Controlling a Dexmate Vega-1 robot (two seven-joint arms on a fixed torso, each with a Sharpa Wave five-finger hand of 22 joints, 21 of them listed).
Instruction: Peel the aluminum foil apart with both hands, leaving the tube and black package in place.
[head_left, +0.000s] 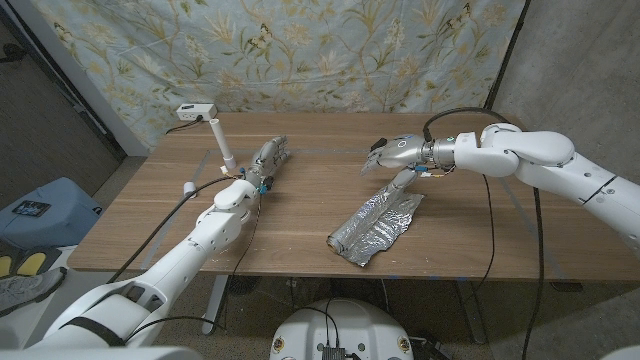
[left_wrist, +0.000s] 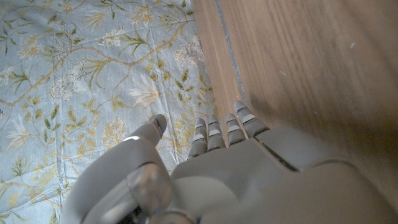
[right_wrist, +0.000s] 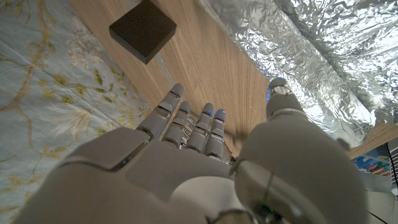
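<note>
Both robot hands hover over a wooden desk (head_left: 300, 200), and neither has hold of anything. On the near half, slightly toward the robot's right, a crumpled sheet of aluminum foil (head_left: 377, 228) lies spread on the wood, its lower corner close to the front edge. Just beyond its far end, the right hand (head_left: 398, 152) hangs above the desk with its fingers (right_wrist: 208, 127) stretched out side by side and the thumb apart; in the right wrist view the foil (right_wrist: 323, 56) runs alongside the thumb, but whether the thumb touches it cannot be told. That same view shows a small black package (right_wrist: 143, 29) lying on the wood past the fingertips, near the desk's edge. Across the desk, well apart from the foil, the left hand (head_left: 240, 193) sits over the wood with its fingers (left_wrist: 214, 134) straight and together, thumb off to the side, nothing between them. Beside that hand a white tube (head_left: 223, 145) stands tilted. At the far left corner rests a white power strip (head_left: 195, 109), with a floral cloth (head_left: 330, 50) hung behind.
</note>
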